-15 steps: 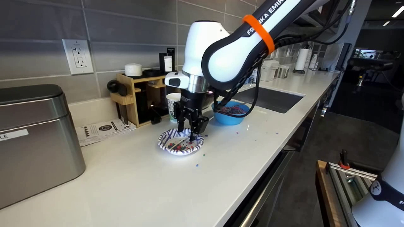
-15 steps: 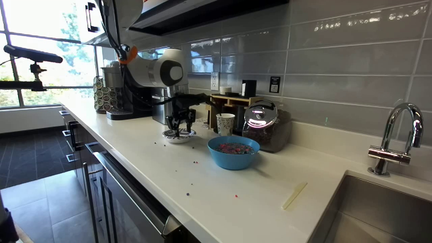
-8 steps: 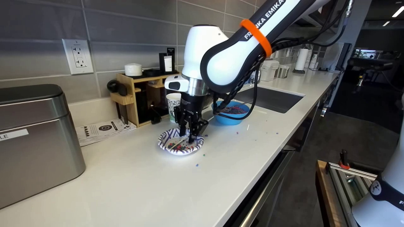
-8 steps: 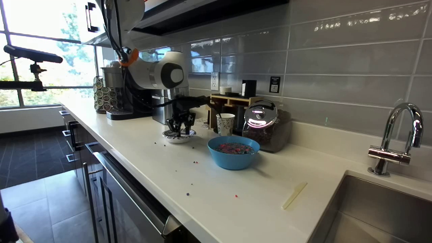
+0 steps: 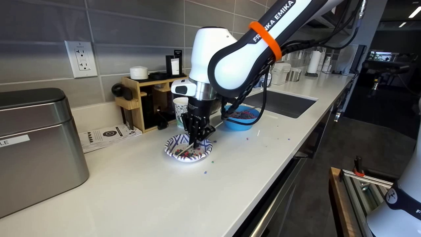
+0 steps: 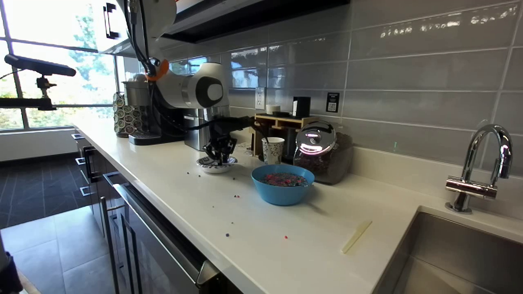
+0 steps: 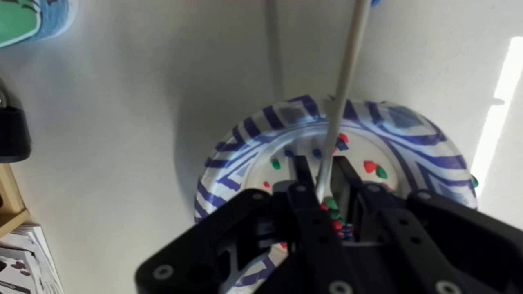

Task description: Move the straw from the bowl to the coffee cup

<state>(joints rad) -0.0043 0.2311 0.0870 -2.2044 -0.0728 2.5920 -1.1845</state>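
White counter [image 5: 141, 197] lies beneath: in an exterior view the blue bowl [image 5: 240, 125] sits far right, the patterned bowl [image 5: 177, 141] nearer and left of it. My gripper [image 7: 323, 173] stands low in the patterned one, jaws a slim gap apart. Beyond it, far and a touch left, is the coffee cup [image 5: 180, 108]. The straw [image 7: 347, 65] runs between my jaws; whether they pinch it I cannot tell. To take it well, I judge, I should close softly and square across it, lift straight up, sparing the rim, and tip it upright above the cup. It looks pale, thin and straight, slanting from the patterned bowl's near left floor toward far right, coloured bits [image 7: 369, 166] around its low end.
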